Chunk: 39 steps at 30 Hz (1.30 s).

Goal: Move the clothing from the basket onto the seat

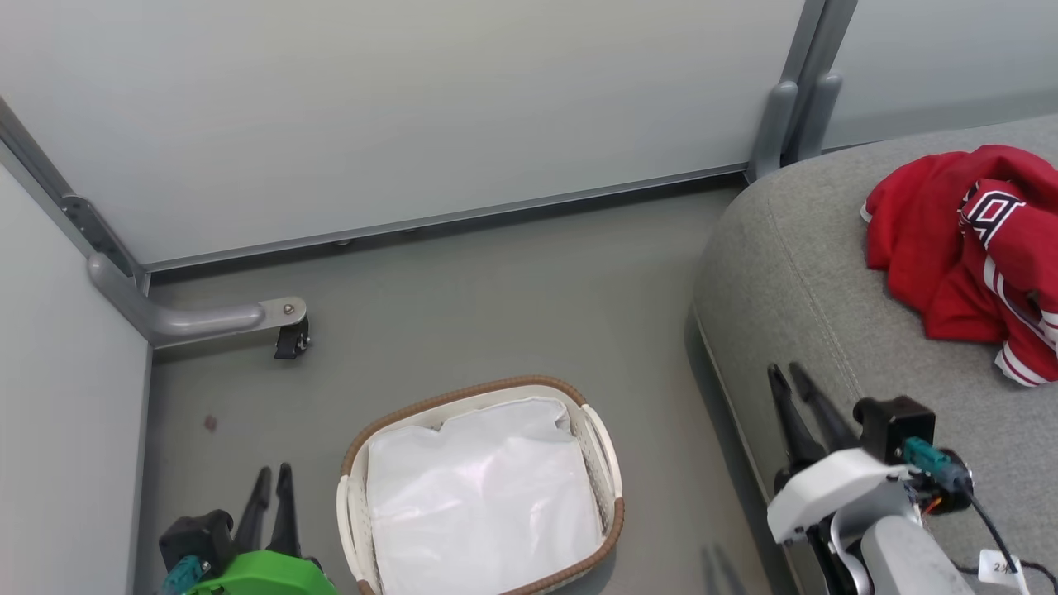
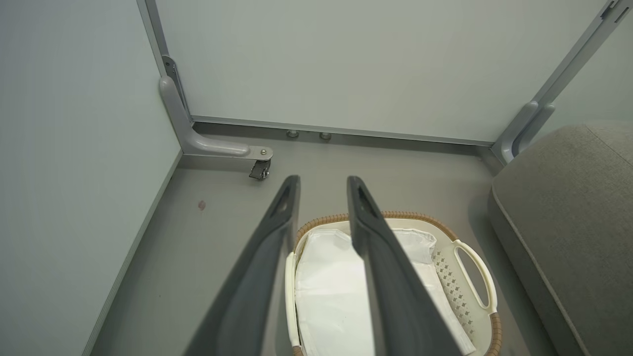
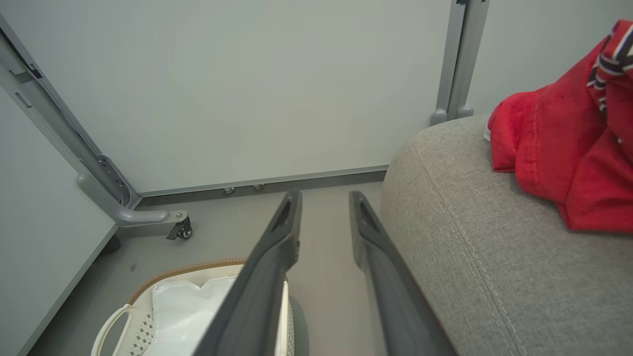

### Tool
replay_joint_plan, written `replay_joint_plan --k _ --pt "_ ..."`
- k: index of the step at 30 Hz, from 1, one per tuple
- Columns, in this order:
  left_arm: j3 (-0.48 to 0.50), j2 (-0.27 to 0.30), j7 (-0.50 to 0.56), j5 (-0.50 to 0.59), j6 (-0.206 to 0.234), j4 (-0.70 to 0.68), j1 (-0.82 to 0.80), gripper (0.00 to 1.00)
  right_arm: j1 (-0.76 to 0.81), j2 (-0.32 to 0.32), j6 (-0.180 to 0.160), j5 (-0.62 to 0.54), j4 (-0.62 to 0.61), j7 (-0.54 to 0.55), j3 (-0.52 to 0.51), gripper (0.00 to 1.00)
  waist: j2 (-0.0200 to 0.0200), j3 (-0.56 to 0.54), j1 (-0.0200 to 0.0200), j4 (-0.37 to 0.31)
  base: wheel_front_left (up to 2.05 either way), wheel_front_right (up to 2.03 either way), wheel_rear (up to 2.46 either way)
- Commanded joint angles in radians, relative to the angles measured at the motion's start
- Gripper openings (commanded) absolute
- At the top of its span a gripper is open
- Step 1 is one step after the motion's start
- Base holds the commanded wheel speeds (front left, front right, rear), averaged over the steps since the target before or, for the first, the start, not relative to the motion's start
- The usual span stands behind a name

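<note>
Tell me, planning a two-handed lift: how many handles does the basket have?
2. The left handle is on the basket's left side, the right handle on the side facing the seat.

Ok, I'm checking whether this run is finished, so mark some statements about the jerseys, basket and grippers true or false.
1. The clothing lies on the seat. True.
2. The basket holds a red jersey. False: it holds a white liner and no jersey.
3. The basket stands on the floor beside the seat. True.
4. The right gripper grips red cloth. False: its jaws stand apart, holding nothing.
5. The left gripper holds nothing. True.
</note>
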Motion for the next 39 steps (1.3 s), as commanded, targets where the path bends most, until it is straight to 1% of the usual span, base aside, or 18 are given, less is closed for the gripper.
replay_joint_plan --k 1,22,39 --pt "0.001 -0.001 0.002 -0.005 0.0 0.005 -0.001 0.0 0.004 0.001 0.0 0.005 0.006 0.002 -0.001 0.0 0.0 0.0 0.0 0.0 0.0 0.0 0.0" --pt "0.033 0.0 0.102 -0.355 -0.001 -0.066 -0.013 0.0 0.033 -0.001 0.0 0.371 -0.05 0.102 -0.048 0.0 0.0 -0.008 0.0 0.008 0.0 0.0 0.0" --pt "0.053 0.001 0.166 -0.586 -0.002 -0.116 -0.022 0.0 0.052 -0.003 0.0 0.611 -0.089 0.166 -0.079 0.0 0.0 -0.014 0.0 0.014 0.0 0.0 0.0"
